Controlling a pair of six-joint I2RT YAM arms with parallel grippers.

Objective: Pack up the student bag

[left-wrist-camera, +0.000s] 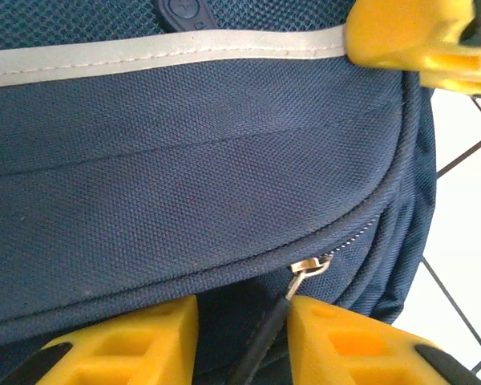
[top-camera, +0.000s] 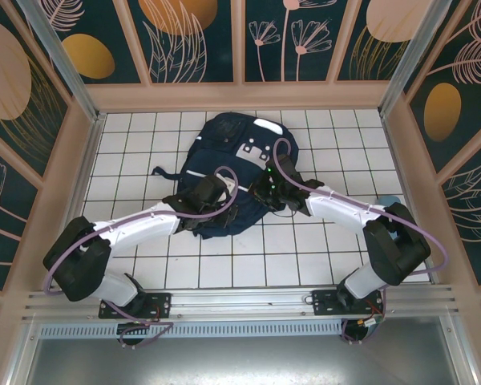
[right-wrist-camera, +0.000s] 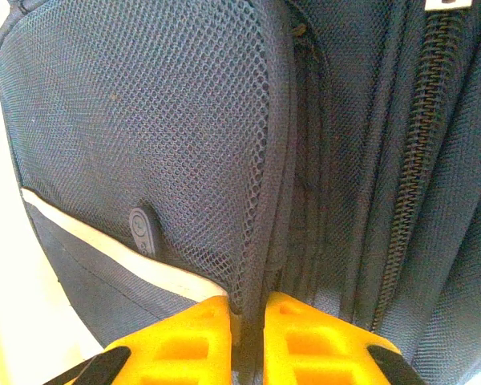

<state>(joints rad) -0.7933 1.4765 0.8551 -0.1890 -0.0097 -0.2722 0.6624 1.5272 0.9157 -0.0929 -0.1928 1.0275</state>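
The student bag [top-camera: 224, 156], dark navy with a white stripe [left-wrist-camera: 144, 60], lies in the middle of the tiled table. My left gripper [left-wrist-camera: 242, 321] is at its lower front pocket. Its yellow jaws stand apart, and the black zipper pull [left-wrist-camera: 264, 341] runs between them against the right finger, below the metal slider [left-wrist-camera: 311, 265]. My right gripper [right-wrist-camera: 247, 313] is part open around a seam of the bag beside the mesh pocket [right-wrist-camera: 160, 144]. A long zipper [right-wrist-camera: 421, 144] runs to its right. From above, the two grippers, left [top-camera: 220, 200] and right [top-camera: 262, 188], meet over the bag's near end.
White tiles [top-camera: 305, 249] surround the bag on all sides. Dark patterned walls in beige frames [top-camera: 240, 96] close in the table at the back and sides. A small blue object [top-camera: 389, 200] peeks out behind the right arm. One yellow finger of the right gripper [left-wrist-camera: 417, 40] is close by in the left wrist view.
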